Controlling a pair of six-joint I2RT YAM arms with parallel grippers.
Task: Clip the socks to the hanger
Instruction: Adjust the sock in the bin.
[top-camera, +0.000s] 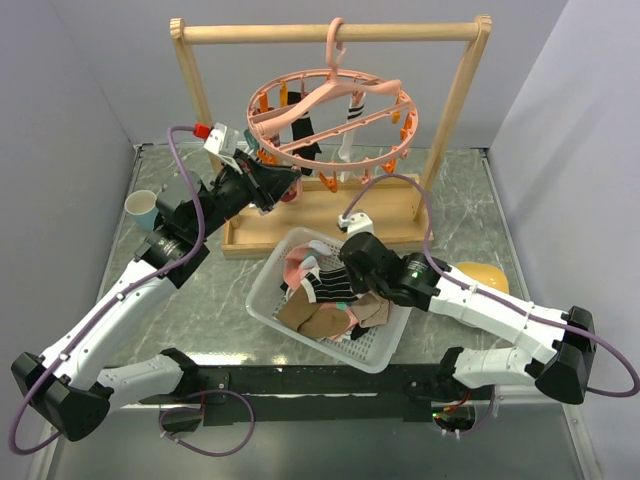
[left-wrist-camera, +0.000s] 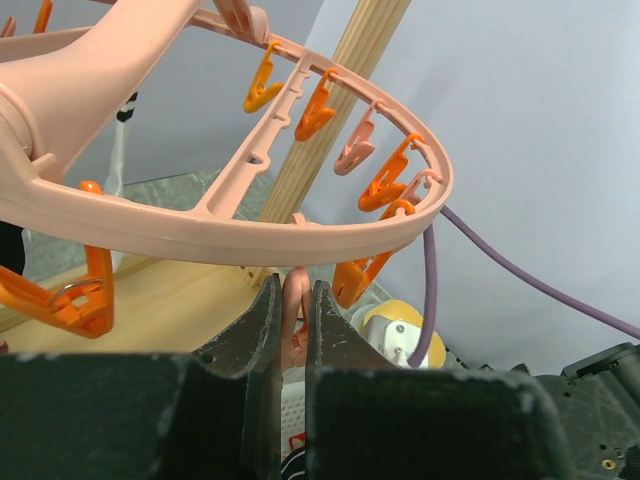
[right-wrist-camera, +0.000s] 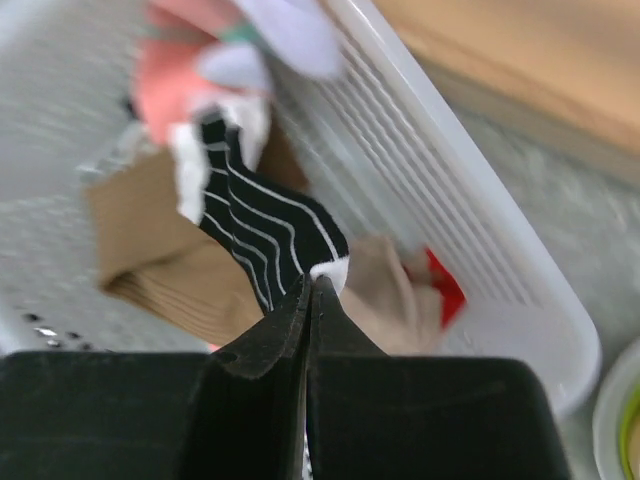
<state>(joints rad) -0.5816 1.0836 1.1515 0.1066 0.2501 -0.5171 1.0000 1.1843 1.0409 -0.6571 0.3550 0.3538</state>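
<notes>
Right now my left gripper is pinching a pale pink clip under the rim of the salmon-pink ring hanger, which hangs above and behind the white mesh basket. My right gripper is clamped on the white edge of a black striped sock inside that basket.

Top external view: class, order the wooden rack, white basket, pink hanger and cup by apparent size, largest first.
1. Wooden rack
2. White basket and pink hanger: about equal; the raised hanger may be nearer the camera, so unranked
3. Cup
</notes>
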